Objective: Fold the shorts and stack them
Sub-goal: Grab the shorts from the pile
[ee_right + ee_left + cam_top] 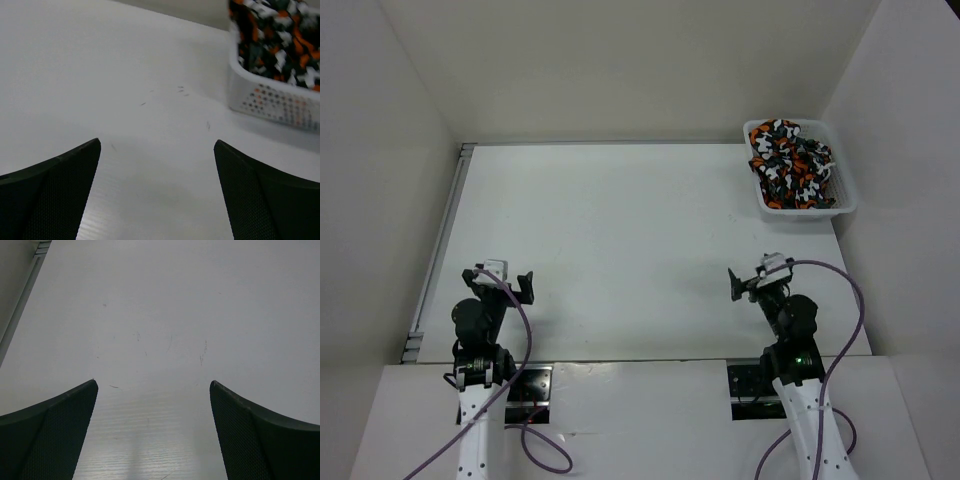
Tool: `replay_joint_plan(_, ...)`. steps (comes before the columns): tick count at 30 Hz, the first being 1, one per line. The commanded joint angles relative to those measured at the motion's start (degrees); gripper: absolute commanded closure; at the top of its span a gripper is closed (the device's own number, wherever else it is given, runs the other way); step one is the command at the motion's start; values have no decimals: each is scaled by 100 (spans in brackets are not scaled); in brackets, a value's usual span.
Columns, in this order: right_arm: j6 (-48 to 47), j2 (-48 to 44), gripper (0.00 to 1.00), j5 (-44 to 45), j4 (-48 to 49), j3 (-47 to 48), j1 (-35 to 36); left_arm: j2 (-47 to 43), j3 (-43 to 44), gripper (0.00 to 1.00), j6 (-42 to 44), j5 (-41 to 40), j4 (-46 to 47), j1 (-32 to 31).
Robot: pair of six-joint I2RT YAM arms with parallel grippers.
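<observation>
The shorts (790,163), in an orange, black and white camouflage print, lie crumpled in a heap inside a white mesh basket (844,205) at the table's far right. They also show at the top right of the right wrist view (275,30). My left gripper (510,285) is open and empty at the near left, over bare table (154,385). My right gripper (748,281) is open and empty at the near right (157,145), well short of the basket (270,102).
White walls enclose the table on the left, back and right. A metal rail (440,245) runs along the table's left edge. The basket stands against the right wall.
</observation>
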Motion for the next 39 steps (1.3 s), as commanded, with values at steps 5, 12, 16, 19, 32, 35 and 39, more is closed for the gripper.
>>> replay_joint_plan(5, -9660, -84, 2, -4361, -2009, 336, 35, -179, -149, 1, 21, 48, 151, -15)
replay_joint_plan(12, -9612, -84, 2, -3855, 1083, -51, 35, -179, 151, 1, 21, 4890, -1403, -68)
replay_joint_plan(16, -9138, 660, 2, -3571, 1480, 624, 35, 144, 52, 1, 21, 4550, 1622, -278)
replay_joint_plan(19, -8339, 2538, 2, -3248, 1806, 1520, 97, 1907, 952, 1, 21, 4120, 2136, -516)
replay_joint_plan(32, -103, 11332, 0, -311, -2845, 10945, -1133, 10138, 8709, 1, 21, 663, -2133, -2309)
replay_joint_plan(35, -93, 11385, 0, -231, -2738, 10795, -1186, 10263, 8771, 1, 21, 1173, -2073, -2370)
replay_joint_plan(39, 100, 11385, 0, -600, -2791, 10682, -1459, 10385, 8771, 1, 21, 1121, -2073, -2529)
